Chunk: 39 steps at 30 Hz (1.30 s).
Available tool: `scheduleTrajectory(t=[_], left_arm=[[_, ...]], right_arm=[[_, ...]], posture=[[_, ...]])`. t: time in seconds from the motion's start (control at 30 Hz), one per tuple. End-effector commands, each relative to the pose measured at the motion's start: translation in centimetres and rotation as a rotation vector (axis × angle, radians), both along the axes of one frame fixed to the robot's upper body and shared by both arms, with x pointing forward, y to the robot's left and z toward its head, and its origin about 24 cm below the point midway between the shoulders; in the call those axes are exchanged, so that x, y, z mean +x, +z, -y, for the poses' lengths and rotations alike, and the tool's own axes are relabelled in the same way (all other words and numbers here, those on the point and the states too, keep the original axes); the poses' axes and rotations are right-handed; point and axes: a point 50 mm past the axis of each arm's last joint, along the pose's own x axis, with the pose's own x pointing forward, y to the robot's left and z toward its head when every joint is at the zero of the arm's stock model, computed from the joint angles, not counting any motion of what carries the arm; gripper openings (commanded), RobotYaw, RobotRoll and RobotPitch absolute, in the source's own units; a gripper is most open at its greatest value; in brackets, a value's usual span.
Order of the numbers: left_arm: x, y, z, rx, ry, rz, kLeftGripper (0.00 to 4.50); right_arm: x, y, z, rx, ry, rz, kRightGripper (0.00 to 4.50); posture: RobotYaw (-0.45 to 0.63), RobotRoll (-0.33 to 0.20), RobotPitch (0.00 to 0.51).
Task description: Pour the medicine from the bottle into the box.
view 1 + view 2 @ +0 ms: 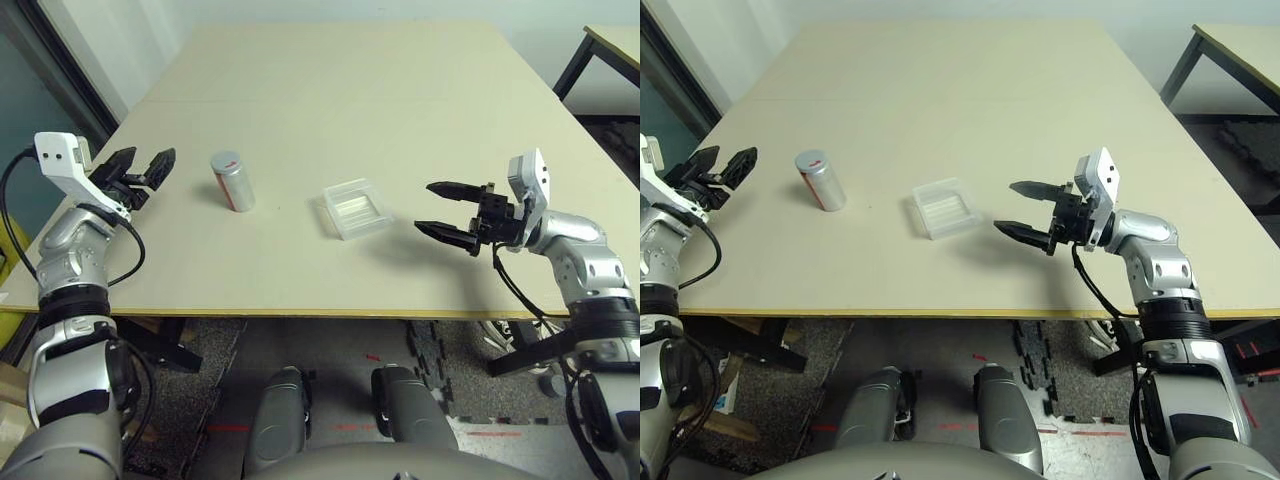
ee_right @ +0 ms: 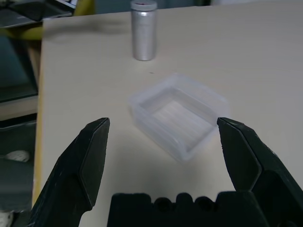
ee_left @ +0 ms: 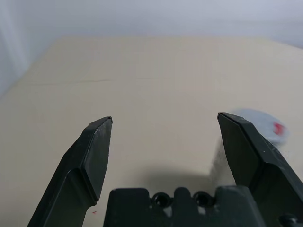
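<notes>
Nearest the camera, the right end effector (image 1: 432,208) hangs over the desk top on the right side, pointing level toward the left, its two black fingers spread wide with nothing between them. Just beyond its fingertips, apart from them, lies the box (image 1: 354,208), a shallow clear square with rounded corners, open side up, set a little askew to the near edge, roughly midway along it. In the right wrist view the box (image 2: 179,113) looks empty.

Left of the box, well apart from it, the bottle (image 1: 231,181) stands upright with its grey cap on; a red mark shows near the top, but no writing on it can be read.

At the desk's left edge the left end effector (image 1: 141,163) hovers, pointing toward the desk's far side without touching the bottle. Its fingers are also spread wide and hold nothing.
</notes>
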Motion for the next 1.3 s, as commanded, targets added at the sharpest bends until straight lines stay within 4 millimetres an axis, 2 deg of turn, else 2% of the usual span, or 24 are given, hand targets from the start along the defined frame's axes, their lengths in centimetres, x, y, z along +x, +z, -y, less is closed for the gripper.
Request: scheduleTrajectory(t=[0.03,0.33,0.6,1.3], left_arm=[[-0.8,-0.7,1.2,0.010,-0.083,-0.007,4.47],[-1.8,-2.5,3.3,0.025,-0.153,-0.041,4.47],[-0.4,-3.6,4.4,0.099,-0.145,-0.035,4.47],[3.7,-5.2,6.7,0.079,-0.140,-0.065,4.47]], right_arm=[[-0.1,0.1,-0.7,-0.014,0.034,0.004,4.50],[0.0,0.1,-0.9,-0.015,0.034,0.013,4.50],[0.0,0.5,-1.2,0.003,0.030,0.021,4.50],[-0.7,0.9,-0.3,-0.005,-0.010,0.036,4.50]], posture=[[-0.15,0.000,0.074],[-0.15,0.000,0.073],[-0.18,0.000,0.072],[-0.25,0.000,0.062]])
